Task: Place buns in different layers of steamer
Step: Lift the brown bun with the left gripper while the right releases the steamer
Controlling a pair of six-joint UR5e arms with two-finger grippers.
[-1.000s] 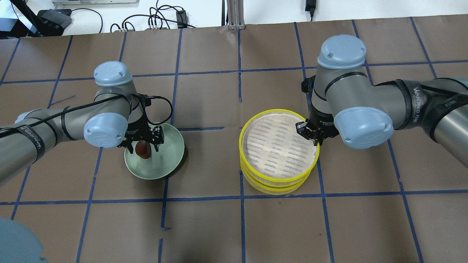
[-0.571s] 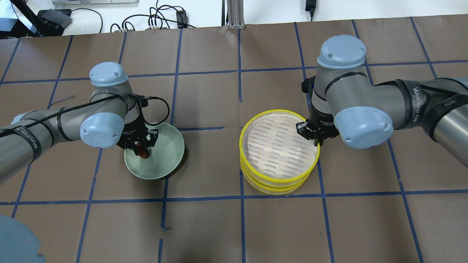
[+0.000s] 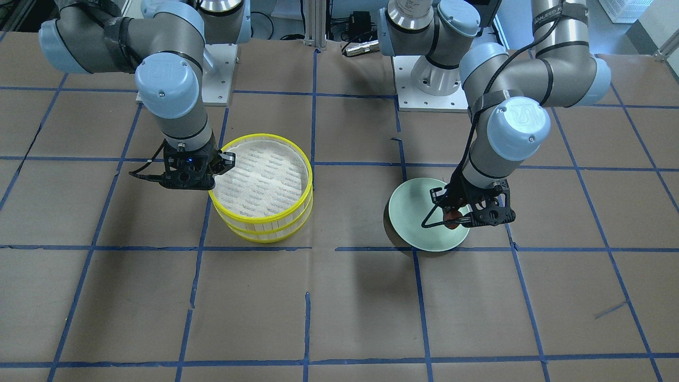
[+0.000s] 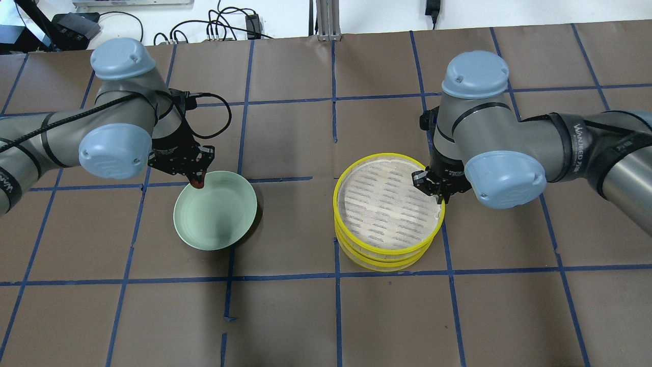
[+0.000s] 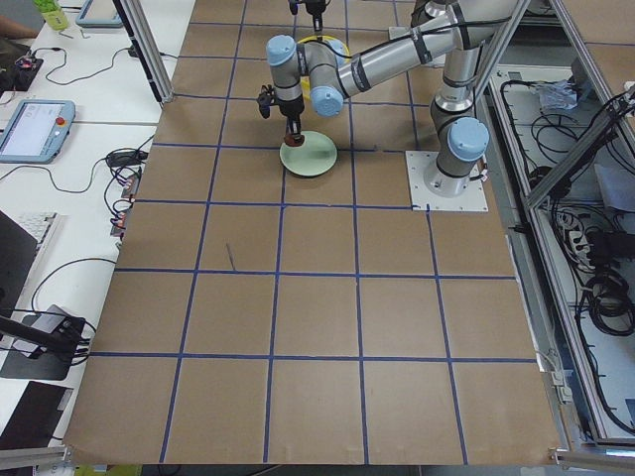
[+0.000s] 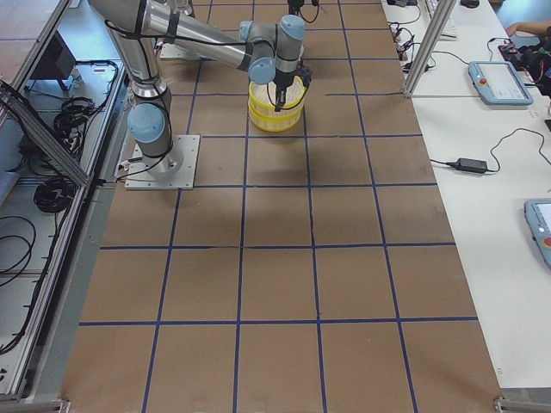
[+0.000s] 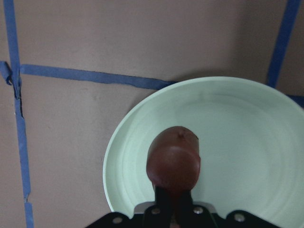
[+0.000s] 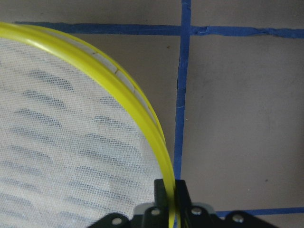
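Note:
My left gripper [image 4: 196, 176] is shut on the dark reddish-brown bun [image 7: 173, 161] and holds it above the far left rim of the green plate; the bun also shows in the front view [image 3: 451, 218]. The steamer [image 4: 387, 252] stands right of centre as two stacked layers with yellow rims. My right gripper [image 4: 439, 196] is shut on the top layer's rim [image 8: 142, 107] at its right side. The top layer's white liner [image 4: 382, 204] holds nothing. The white bun shows in no view, and the lower layer's inside is hidden.
The pale green plate [image 4: 224, 224] sits left of centre with nothing lying on it. Brown paper with blue tape lines [image 4: 336, 275] covers the table. Cables lie along the far edge [image 4: 224, 28].
My left gripper went from open around the brown bun to shut on it, then rose and moved back towards the plate's far left rim. The right gripper and the steamer stayed put.

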